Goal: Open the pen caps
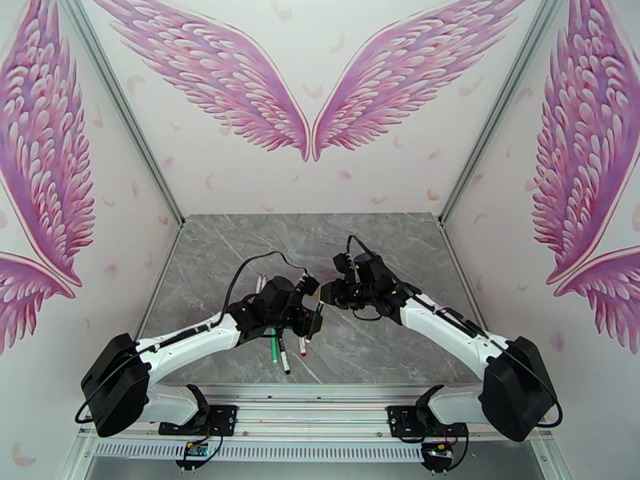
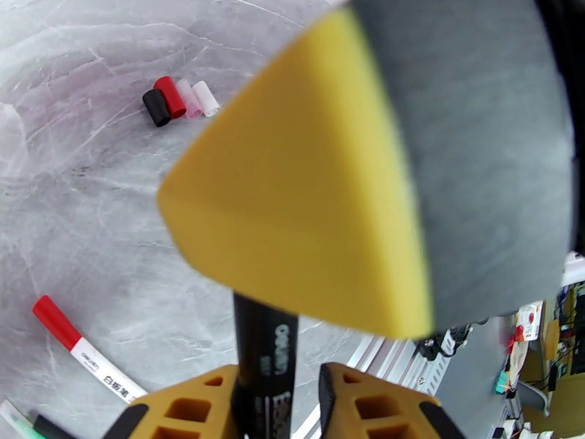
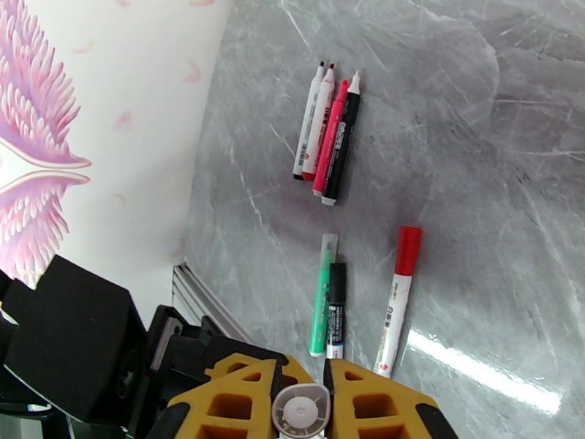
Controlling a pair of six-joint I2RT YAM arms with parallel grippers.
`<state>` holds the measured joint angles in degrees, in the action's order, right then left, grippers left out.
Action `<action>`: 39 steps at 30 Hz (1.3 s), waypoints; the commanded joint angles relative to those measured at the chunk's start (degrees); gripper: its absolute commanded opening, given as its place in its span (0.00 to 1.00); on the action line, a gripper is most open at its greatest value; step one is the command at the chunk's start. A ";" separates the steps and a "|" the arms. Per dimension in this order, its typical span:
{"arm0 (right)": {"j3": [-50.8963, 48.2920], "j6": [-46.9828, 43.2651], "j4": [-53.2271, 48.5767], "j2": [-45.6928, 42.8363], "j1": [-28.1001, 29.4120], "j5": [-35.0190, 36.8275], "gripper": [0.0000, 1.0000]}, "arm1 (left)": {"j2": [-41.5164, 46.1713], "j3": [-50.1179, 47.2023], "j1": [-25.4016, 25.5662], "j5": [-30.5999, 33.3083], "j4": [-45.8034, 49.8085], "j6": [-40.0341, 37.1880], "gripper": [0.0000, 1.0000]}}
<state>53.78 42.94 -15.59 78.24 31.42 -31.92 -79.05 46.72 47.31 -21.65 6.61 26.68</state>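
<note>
**Arms.** In the top view you see both arms meeting over the middle of the table (image 1: 384, 242). The left gripper (image 1: 309, 307) and right gripper (image 1: 328, 293) stand nose to nose.

**Left gripper** (image 2: 278, 378). In its wrist view a black pen (image 2: 265, 360) stands between the fingers, barrel running toward 12 o'clock. The 9 o'clock finger lies against the barrel. On the 3 o'clock side a sliver of background shows between barrel and finger. The jaws are barely parted, and you cannot tell whether this is a real hold.

**Right gripper** (image 3: 301, 369). It is clamped tight on a pale cap (image 3: 300, 410), seen end-on at 6 o'clock of its wrist view. In the left wrist view its yellow-and-grey finger (image 2: 314, 184) covers the far end of the black pen.

**Loose caps.** Look to 10 o'clock of the left wrist view. Four lie side by side on the table, touching and off any pen: black cap (image 2: 156, 107), red cap (image 2: 170, 96), pink cap (image 2: 189, 99), white cap (image 2: 206, 98).

**Pens on the table, right wrist view.**
- Four uncapped pens (image 3: 327, 133) lie bundled at 12 o'clock, tips toward 12.
- Below centre lies a green pen (image 3: 318, 316) with a translucent cap (image 3: 329, 249).
- A second black pen (image 3: 336, 316) lies just beside the green pen.
- A white pen (image 3: 393, 316) lies at their 3 o'clock, a little apart, wearing a fitted red cap (image 3: 408, 250).
</note>
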 commanded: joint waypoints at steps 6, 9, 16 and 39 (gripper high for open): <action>2.12 2.38 1.90 -1.93 0.53 -1.56 0.13 | 3.36 -3.76 -0.66 -0.30 -7.00 3.76 0.15; 1.91 1.53 2.66 -2.69 0.07 -2.62 0.12 | 5.50 -5.14 -1.79 -1.84 -8.49 5.14 0.10; 1.37 -0.98 10.55 -6.00 -2.00 -12.90 0.12 | 9.49 -7.07 -4.50 -13.86 -13.64 7.74 0.06; 14.76 -4.89 -17.34 -3.89 -5.34 13.72 0.10 | 4.31 4.73 8.82 8.64 10.83 -4.78 0.03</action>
<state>64.69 37.28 -30.59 72.93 28.36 -34.92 -73.73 50.26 52.58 -15.79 6.48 26.26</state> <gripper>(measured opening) 0.187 0.186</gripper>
